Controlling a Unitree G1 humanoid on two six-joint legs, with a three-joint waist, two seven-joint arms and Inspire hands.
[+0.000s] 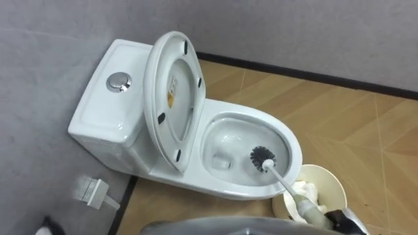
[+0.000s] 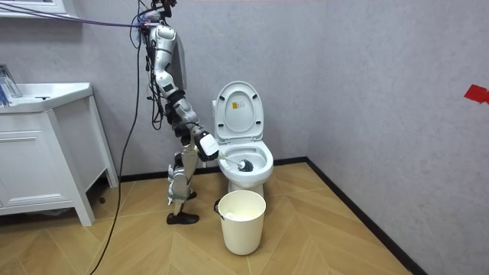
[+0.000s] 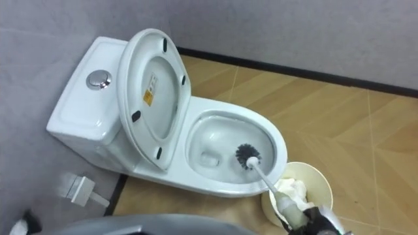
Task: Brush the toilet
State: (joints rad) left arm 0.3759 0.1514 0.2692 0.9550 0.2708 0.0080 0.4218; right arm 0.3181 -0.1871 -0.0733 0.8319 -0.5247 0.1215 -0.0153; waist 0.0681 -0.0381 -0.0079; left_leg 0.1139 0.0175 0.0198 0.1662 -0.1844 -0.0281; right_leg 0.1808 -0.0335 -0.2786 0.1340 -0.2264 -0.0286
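Eye views look down closely on the toilet (image 1: 215,140); room view faces it from afar.

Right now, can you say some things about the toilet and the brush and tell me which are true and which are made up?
1. The toilet brush has its head down in the toilet bowl. True.
2. The lid is shut over the bowl. False: it stands up against the tank.
3. The bin has nothing in it. False: white paper lies inside.
4. The right hand has its fingers round the brush's handle. True.
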